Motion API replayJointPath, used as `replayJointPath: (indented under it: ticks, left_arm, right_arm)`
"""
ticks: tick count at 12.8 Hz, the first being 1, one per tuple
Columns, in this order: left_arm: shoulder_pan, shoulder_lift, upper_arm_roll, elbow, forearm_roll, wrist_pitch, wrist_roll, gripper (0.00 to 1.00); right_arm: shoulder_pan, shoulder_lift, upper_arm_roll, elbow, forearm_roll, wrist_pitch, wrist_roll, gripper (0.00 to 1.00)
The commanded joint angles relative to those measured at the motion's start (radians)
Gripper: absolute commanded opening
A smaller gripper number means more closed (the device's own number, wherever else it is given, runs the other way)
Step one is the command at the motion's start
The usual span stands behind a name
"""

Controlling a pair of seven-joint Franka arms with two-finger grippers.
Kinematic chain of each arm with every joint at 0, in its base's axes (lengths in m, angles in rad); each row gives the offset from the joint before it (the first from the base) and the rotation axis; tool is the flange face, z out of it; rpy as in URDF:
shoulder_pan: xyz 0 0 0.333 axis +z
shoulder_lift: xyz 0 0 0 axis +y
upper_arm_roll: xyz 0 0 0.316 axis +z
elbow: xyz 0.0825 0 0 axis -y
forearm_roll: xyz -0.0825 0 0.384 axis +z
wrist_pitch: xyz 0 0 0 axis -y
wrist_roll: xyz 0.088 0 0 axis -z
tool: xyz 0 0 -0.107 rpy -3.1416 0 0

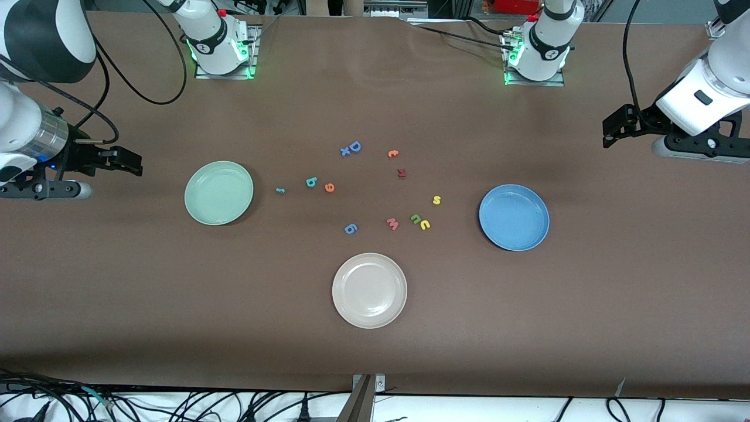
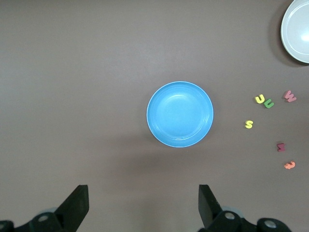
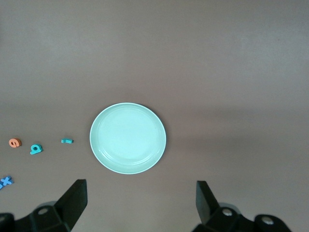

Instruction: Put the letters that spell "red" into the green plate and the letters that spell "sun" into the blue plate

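The green plate [image 1: 218, 193] [image 3: 128, 138] lies empty toward the right arm's end, the blue plate [image 1: 514, 217] [image 2: 179, 114] empty toward the left arm's end. Between them on the table lie the teal "r" [image 1: 280, 190] [image 3: 66, 141], teal "d" [image 1: 311, 182] [image 3: 35, 149] and orange "e" [image 1: 329, 187] [image 3: 15, 143]. Closer to the blue plate are the yellow "s" [image 1: 436, 200] [image 2: 248, 124], green arch [image 1: 415, 220] [image 2: 268, 103] and yellow arch [image 1: 425, 224] [image 2: 259, 99]. My right gripper [image 1: 132, 163] [image 3: 141, 205] hovers open beside the green plate. My left gripper [image 1: 612, 132] [image 2: 143, 208] hovers open beside the blue plate. Both hold nothing.
A cream-white plate [image 1: 369, 290] [image 2: 299, 29] sits nearer the front camera. Other letters lie among the task's: blue "D" [image 1: 354, 146] with a blue "x" [image 1: 345, 152], an orange letter [image 1: 393, 154], a dark red letter [image 1: 401, 173], a pink "w" [image 1: 392, 223], a blue "6" [image 1: 350, 228].
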Motion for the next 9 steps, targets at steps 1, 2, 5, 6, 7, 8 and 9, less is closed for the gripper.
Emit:
replayJointPath:
  ticks: [1,2,5,6,7,8,9]
  left_arm:
    - [0.001,-0.019,-0.004,-0.015,-0.013,0.01,-0.006,1.0]
    - [0.001,-0.019,-0.004,-0.015,-0.013,0.009,-0.006,1.0]
    - [-0.003,-0.019,-0.005,-0.015,-0.01,0.009,-0.008,1.0]
    - [-0.003,-0.019,-0.005,-0.013,-0.01,0.009,-0.008,1.0]
    - [-0.005,-0.019,-0.005,-0.015,-0.01,0.009,-0.008,1.0]
    - [-0.005,-0.019,-0.005,-0.013,-0.01,0.009,-0.008,1.0]
    - [-0.005,-0.019,-0.005,-0.013,-0.01,0.009,-0.008,1.0]
  right_arm:
    - [0.001,-0.005,-0.001,0.004,0.018,-0.013,0.01,1.0]
    - [0.001,-0.005,-0.001,0.004,0.018,-0.013,0.008,1.0]
    - [0.001,-0.005,-0.003,0.004,0.017,-0.013,0.007,1.0]
    - [0.001,-0.005,-0.003,0.004,0.017,-0.012,0.008,1.0]
    - [0.001,-0.005,-0.003,0.01,0.017,-0.012,0.008,1.0]
    - [0.0,0.0,-0.003,0.015,0.015,-0.013,0.007,1.0]
    - [0.001,0.0,-0.003,0.015,0.017,-0.015,0.01,1.0]
